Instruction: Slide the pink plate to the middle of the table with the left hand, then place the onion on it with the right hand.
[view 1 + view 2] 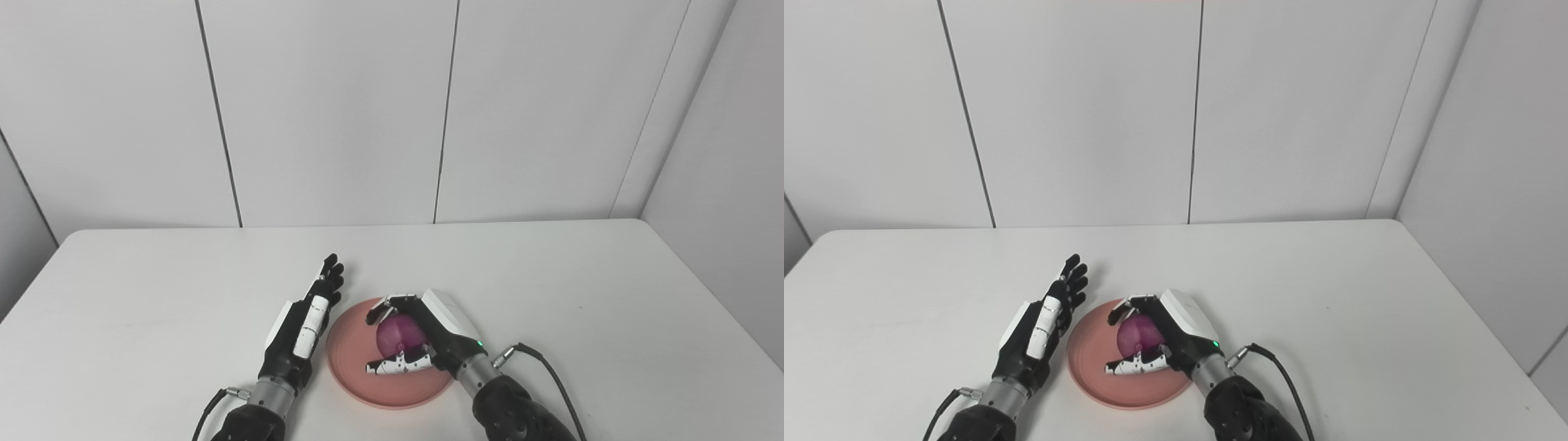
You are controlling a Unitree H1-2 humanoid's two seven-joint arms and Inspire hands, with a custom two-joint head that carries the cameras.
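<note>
The pink plate lies on the white table near its front edge, about the middle. Over the plate, my right hand is shut on the purple onion, fingers curled over its top and thumb below it. Whether the onion touches the plate I cannot tell. My left hand rests open just left of the plate, fingers straight and pointing away, its edge close to the plate's rim. In the right eye view the onion shows between the right hand's fingers.
The white table stretches back to a pale panelled wall. A black cable runs from the right wrist over the table.
</note>
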